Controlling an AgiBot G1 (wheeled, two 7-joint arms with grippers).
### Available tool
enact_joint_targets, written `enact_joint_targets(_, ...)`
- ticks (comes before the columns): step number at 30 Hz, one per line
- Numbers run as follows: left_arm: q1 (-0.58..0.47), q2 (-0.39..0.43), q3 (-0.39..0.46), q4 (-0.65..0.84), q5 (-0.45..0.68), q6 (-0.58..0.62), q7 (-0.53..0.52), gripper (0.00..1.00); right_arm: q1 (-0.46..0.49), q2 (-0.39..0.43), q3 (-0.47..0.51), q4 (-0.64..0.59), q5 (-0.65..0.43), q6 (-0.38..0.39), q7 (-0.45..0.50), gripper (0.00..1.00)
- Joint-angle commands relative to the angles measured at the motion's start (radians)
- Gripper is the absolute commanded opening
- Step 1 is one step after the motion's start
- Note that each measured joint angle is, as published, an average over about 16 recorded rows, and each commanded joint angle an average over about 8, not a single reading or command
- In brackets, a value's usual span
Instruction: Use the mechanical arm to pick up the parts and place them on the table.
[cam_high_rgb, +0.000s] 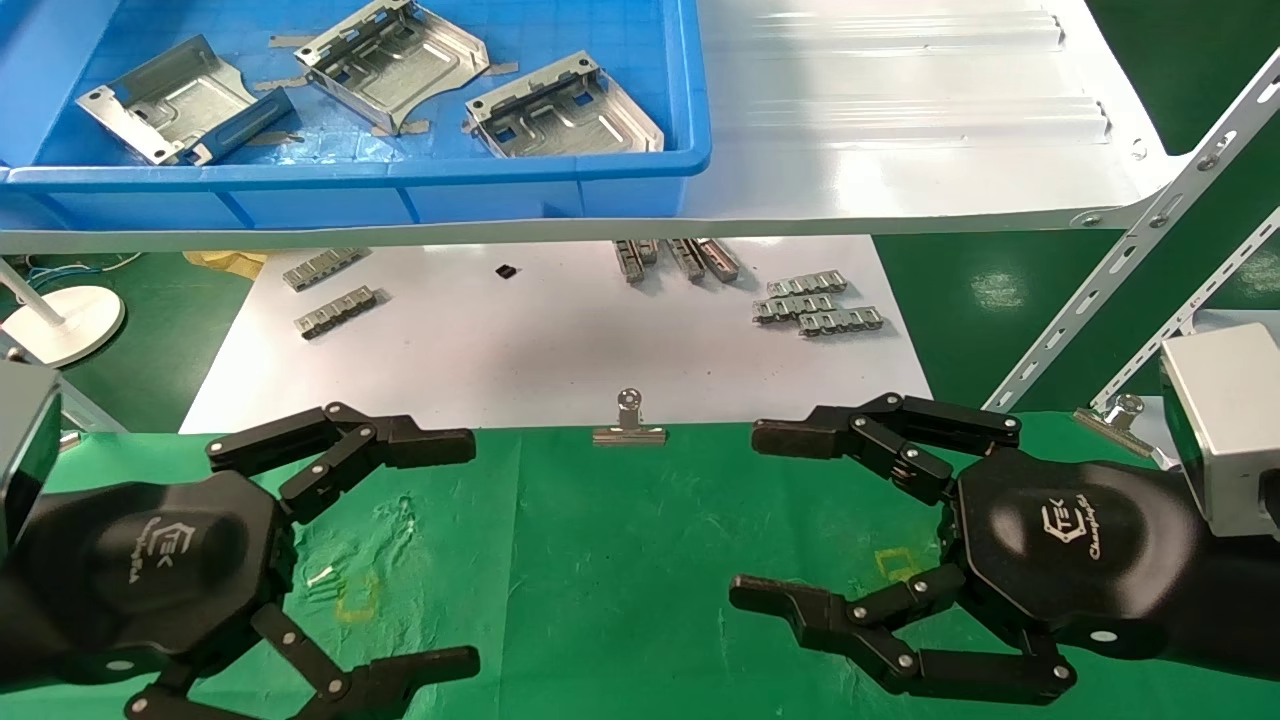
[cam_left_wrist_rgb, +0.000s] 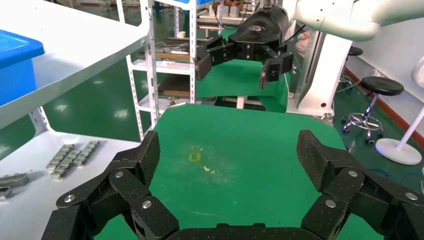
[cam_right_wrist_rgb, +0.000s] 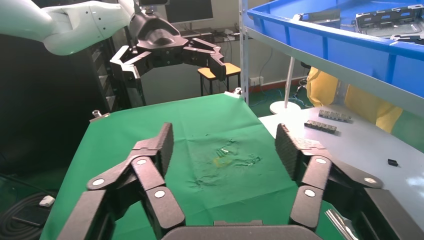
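Three silvery stamped parts lie in a blue bin (cam_high_rgb: 690, 80) on the white shelf: one at the left (cam_high_rgb: 170, 100), one in the middle (cam_high_rgb: 395, 55), one at the right (cam_high_rgb: 560, 110). My left gripper (cam_high_rgb: 470, 550) is open and empty, well above the green table (cam_high_rgb: 600, 560) at its left. My right gripper (cam_high_rgb: 750, 515) is open and empty over the table's right side. In the left wrist view the open left gripper (cam_left_wrist_rgb: 227, 155) frames bare green cloth with a yellow mark (cam_left_wrist_rgb: 194, 156). The right wrist view shows the open right gripper (cam_right_wrist_rgb: 222, 145) over wrinkled cloth.
The white shelf (cam_high_rgb: 900, 150) overhangs a white sheet (cam_high_rgb: 560, 340) carrying small grey toothed strips (cam_high_rgb: 815, 305). A silver binder clip (cam_high_rgb: 628, 420) holds the cloth's far edge. A slotted metal brace (cam_high_rgb: 1130, 250) rises at the right. A white lamp base (cam_high_rgb: 65, 320) stands at the left.
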Motion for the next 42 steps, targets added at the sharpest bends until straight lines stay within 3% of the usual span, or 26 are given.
enact_joint_targets(1,0.0,0.0,0.0,0.0,0.0,0.0,0.0,1.0,0.0,0.0,0.0,0.0,0.0,0.0,0.0,0.0)
enact_joint_targets(29,-0.024,-0.002,-0.005,-0.003,0.009,-0.001,0.01,1.0,0.0,0.0,0.0,0.0,0.0,0.0,0.0,0.0)
enact_joint_targets(36,-0.212,0.013,0.006,0.05,0.123,-0.033,0.015,1.0,0.0,0.0,0.0,0.0,0.0,0.0,0.0,0.0)
enact_joint_targets(42,-0.5,0.128,0.082,0.264,0.328,-0.091,0.006,1.0,0.0,0.0,0.0,0.0,0.0,0.0,0.0,0.0)
